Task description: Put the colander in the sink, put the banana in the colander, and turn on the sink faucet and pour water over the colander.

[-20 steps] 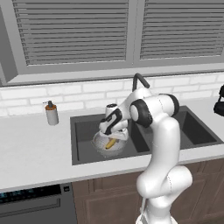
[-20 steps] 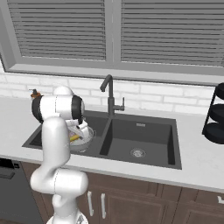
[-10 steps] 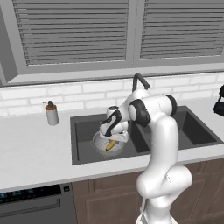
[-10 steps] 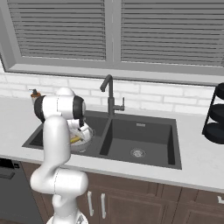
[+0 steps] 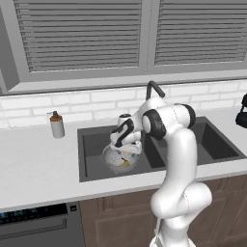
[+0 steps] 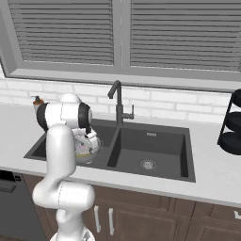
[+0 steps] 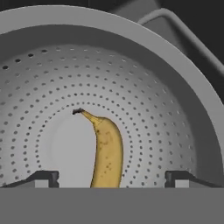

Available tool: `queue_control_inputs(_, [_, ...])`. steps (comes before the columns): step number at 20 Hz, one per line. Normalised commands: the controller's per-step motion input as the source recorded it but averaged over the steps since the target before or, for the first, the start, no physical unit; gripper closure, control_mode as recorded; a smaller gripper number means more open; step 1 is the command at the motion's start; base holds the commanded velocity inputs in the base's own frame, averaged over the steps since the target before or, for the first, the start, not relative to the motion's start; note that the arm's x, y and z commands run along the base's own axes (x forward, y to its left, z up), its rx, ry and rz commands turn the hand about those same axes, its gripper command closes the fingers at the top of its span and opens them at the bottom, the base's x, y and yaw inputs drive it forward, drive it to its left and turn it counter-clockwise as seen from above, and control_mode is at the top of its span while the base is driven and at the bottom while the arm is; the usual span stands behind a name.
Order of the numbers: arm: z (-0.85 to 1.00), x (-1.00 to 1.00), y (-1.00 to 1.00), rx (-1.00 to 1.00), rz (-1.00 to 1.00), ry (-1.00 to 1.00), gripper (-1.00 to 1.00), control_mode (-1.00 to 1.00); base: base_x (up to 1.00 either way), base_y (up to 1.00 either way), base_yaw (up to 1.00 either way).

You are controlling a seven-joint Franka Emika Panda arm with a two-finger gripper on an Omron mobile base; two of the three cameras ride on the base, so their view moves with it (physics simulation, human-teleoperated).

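Gripper (image 7: 112,177) spread wide, holding nothing, poised over the colander (image 7: 175,105) in the sink's (image 5: 89,164) left basin, banana (image 7: 106,151) lying loose between the tips, long axis running away from the hand; faucet (image 6: 117,101) off to its right, next.

The banana (image 7: 106,153) lies in the colander (image 7: 175,113) (down at the bottom), and the colander sits in the left basin of the sink (image 5: 91,159), left of the sink faucet (image 6: 117,101).
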Motion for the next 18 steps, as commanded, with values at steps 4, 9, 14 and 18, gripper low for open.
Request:
queue_control_inputs(4, [0.69,0.0,0.09,0.0,0.0,0.11,-1.0,-1.0,0.0,0.0,0.0])
queue_control_inputs(9, [0.94,-0.08,0.0,0.0,0.01,0.16,-1.0,-1.0,0.0,0.0,0.0])
queue_control_inputs(14, [0.87,-0.31,-0.15,0.0,0.11,0.12,-1.0,-1.0,0.0,0.0,0.0])
queue_control_inputs(18, [0.85,-0.34,-0.17,0.0,0.12,0.13,-1.0,-1.0,0.0,0.0,0.0])
